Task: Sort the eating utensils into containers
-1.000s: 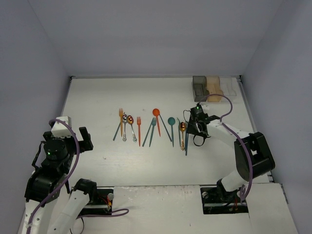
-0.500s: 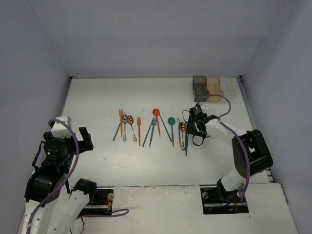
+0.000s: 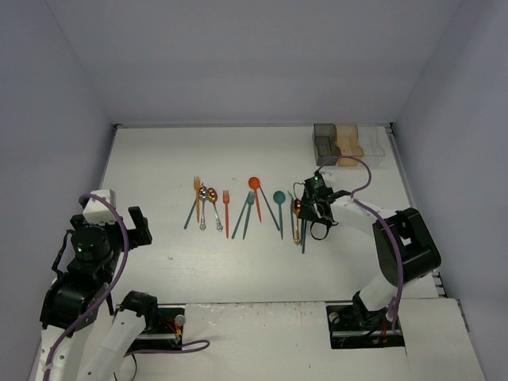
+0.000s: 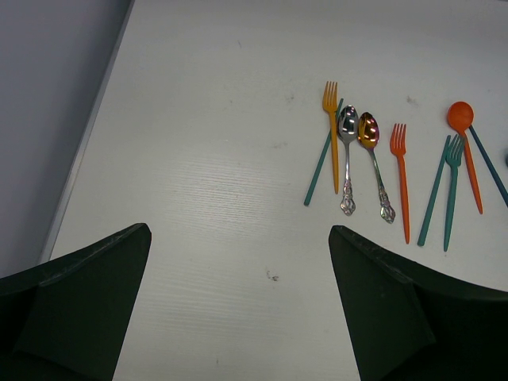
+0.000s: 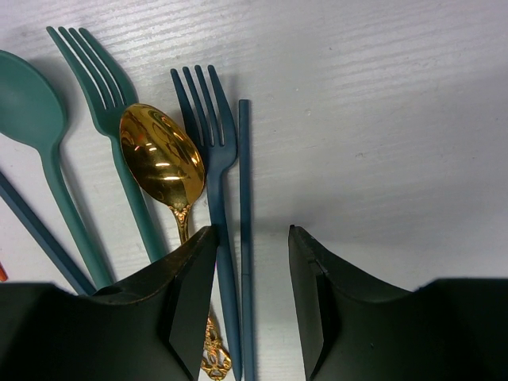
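**Right gripper (image 5: 252,246): is seen shifted leftward since a second ago, onto the right end of the utensil row; jaws parted, nothing held.**
Blue-grey chopstick (image 5: 244,198) and blue-grey fork (image 5: 208,135) are laid flat on the table (image 5: 381,119), between the jaws, well apart from the containers (image 3: 348,144). Thin, matte; judged light, stiff plastic. A low mid-shaft pinch is advised. Left gripper (image 4: 238,238) is held wide, empty.

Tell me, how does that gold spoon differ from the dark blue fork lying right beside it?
The gold spoon is shiny and mirrors the light; the dark blue fork is matte. The spoon ends in an oval bowl, the fork in four tines. The spoon's handle is ornate, the fork's plain and straight. Both lie flat on the table, heads pointing the same way.
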Controlling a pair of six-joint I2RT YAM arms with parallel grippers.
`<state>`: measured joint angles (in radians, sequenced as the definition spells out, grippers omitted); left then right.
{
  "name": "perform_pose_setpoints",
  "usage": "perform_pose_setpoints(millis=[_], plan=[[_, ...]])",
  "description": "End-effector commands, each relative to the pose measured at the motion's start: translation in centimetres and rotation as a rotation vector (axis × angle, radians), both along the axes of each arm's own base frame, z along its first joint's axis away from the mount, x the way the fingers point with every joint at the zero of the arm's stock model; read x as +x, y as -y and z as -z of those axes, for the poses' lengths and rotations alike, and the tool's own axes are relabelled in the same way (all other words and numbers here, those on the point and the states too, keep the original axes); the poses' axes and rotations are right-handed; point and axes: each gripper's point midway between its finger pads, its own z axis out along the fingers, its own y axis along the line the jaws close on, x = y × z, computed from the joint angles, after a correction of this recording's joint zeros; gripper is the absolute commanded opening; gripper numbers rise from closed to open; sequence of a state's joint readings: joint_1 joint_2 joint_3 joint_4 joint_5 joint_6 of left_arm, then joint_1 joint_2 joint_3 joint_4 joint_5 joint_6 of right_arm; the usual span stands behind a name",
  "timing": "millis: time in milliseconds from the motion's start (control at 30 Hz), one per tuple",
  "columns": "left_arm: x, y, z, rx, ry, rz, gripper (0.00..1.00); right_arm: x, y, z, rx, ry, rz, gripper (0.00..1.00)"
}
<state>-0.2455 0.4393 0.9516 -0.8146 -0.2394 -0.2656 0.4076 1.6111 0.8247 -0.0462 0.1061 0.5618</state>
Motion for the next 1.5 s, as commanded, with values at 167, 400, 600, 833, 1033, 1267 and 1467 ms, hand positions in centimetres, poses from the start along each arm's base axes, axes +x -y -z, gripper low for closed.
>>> perform_pose_setpoints(millis=[167, 400, 600, 833, 1033, 1267, 1467], plan=[[1.0, 0.4, -0.4, -0.018, 0.014, -0.002, 0.94, -0.7, 0.8, -1.1, -0.021, 0.035, 0.018, 0.39], [1.0, 0.4, -0.4, -0.019, 0.013, -0.001, 0.94, 0.2, 0.5, -4.0, 0.015, 0.120, 0.023, 0.40], [1.0, 0.4, -0.7, -0.022, 0.019, 0.002, 0.94, 0.6, 0.9, -4.1, 0.001, 0.130, 0.050, 0.39], [0.9, 0.4, -1.0, -0.022, 0.026, 0.006, 0.94, 0.5, 0.7, -2.6, -0.008, 0.083, 0.053, 0.39], [0.7, 0.5, -1.1, -0.024, 0.030, 0.014, 0.94, 0.6, 0.6, -1.6, -0.023, 0.057, 0.046, 0.39], [0.7, 0.5, -1.2, -0.020, 0.032, 0.014, 0.94, 0.5, 0.6, -0.6, -0.030, 0.029, 0.044, 0.38], [0.8, 0.6, -1.1, -0.019, 0.029, 0.019, 0.94, -1.0, 0.7, 0.3, -0.019, -0.007, 0.047, 0.38]])
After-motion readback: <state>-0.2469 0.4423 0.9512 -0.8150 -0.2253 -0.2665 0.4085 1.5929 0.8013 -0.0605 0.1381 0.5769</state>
